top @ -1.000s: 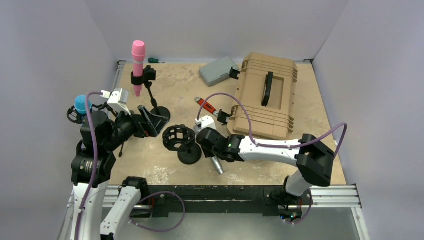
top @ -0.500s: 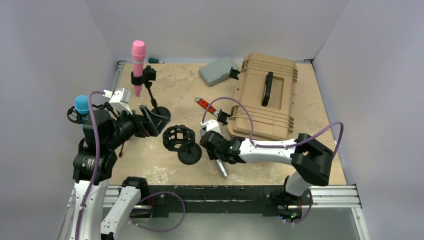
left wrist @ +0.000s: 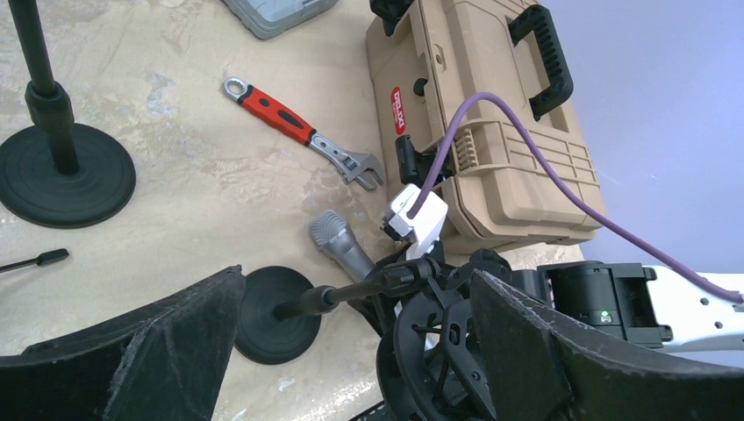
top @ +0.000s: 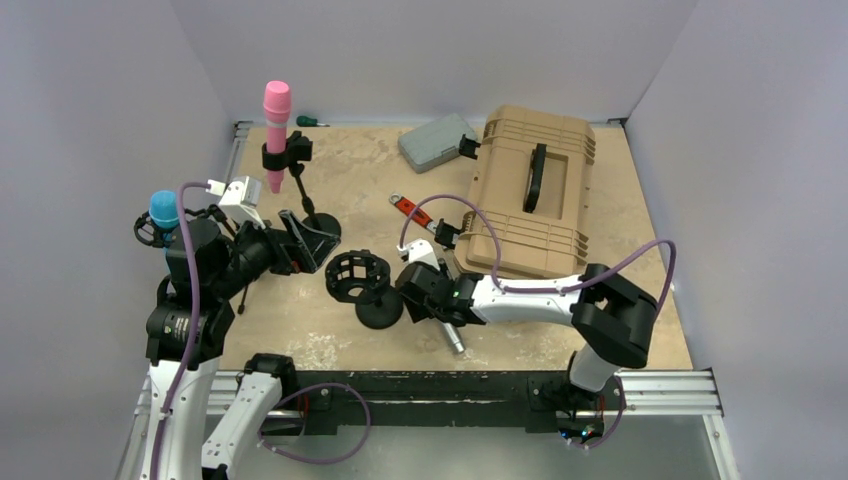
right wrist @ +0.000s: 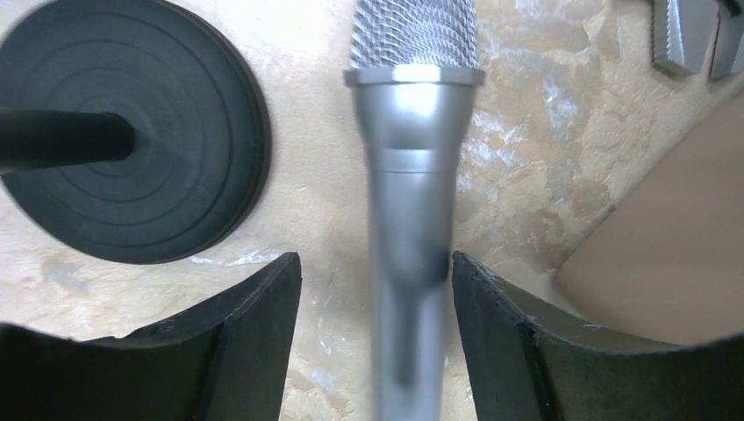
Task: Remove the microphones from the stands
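A silver microphone (right wrist: 412, 175) lies on the table, out of its stand, head toward the tan case. My right gripper (right wrist: 375, 263) is open, one finger on each side of the handle; the right finger (right wrist: 526, 324) is close against it, and there is a gap on the left. In the top view the handle end (top: 453, 338) sticks out under my right gripper (top: 428, 298). The black stand (top: 380, 312) with its empty ring mount (top: 357, 272) stands just left. My left gripper (left wrist: 355, 289) is open, with nothing between its fingers.
A tan case (top: 530, 190) lies at the back right, with a grey box (top: 435, 140) and a red wrench (top: 412, 212) beside it. A pink microphone (top: 276, 120) on a stand is at the back left. A blue microphone (top: 162, 210) is at the far left.
My right arm has drawn nearer and a little right with the silver microphone, whose handle end has shifted right toward the front edge. The left arm has barely moved.
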